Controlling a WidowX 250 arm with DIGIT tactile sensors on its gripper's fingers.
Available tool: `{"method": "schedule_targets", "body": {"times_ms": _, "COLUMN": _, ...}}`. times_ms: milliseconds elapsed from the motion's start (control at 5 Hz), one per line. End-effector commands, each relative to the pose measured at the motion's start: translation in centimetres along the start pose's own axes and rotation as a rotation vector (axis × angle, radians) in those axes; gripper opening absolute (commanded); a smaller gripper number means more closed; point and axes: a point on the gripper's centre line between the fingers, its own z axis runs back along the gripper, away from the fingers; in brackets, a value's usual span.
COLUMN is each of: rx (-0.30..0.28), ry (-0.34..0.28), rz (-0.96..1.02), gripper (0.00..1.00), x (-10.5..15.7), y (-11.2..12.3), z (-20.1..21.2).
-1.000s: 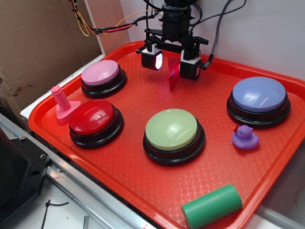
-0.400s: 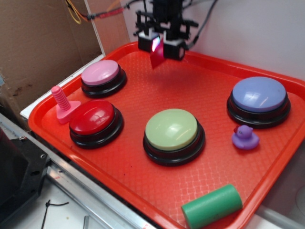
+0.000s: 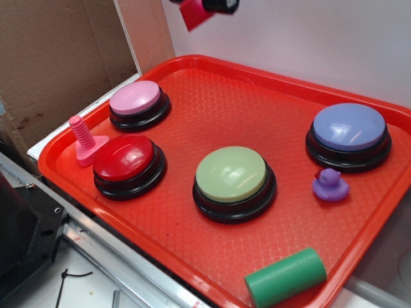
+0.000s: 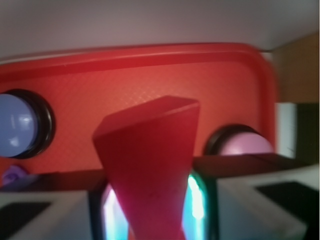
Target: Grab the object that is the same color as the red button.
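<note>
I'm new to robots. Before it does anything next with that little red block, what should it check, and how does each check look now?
1. Red wedge sits between the gripper fingers: ok.
2. Wedge matches the red button in color: ok.
3. Wedge lifted clear of the tray: ok.
4. Grip centered: ok; firm: cannot tell, wrist view is blurred.
5. Pink screw toy and purple duck undisturbed on the tray: ok.

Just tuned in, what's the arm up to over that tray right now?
The tool is shut on the red wedge block and holds it high above the far side of the red tray, nearly out of the exterior view. The red button and the other buttons and toys sit on the tray.
</note>
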Motion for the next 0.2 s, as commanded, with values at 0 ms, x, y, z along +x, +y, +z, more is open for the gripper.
{"method": "schedule_targets", "body": {"times_ms": 0, "rx": 0.156, "ry": -0.146, "rz": 0.141, "gripper": 0.00, "x": -1.16, "y": 2.41, "z": 12.13}}
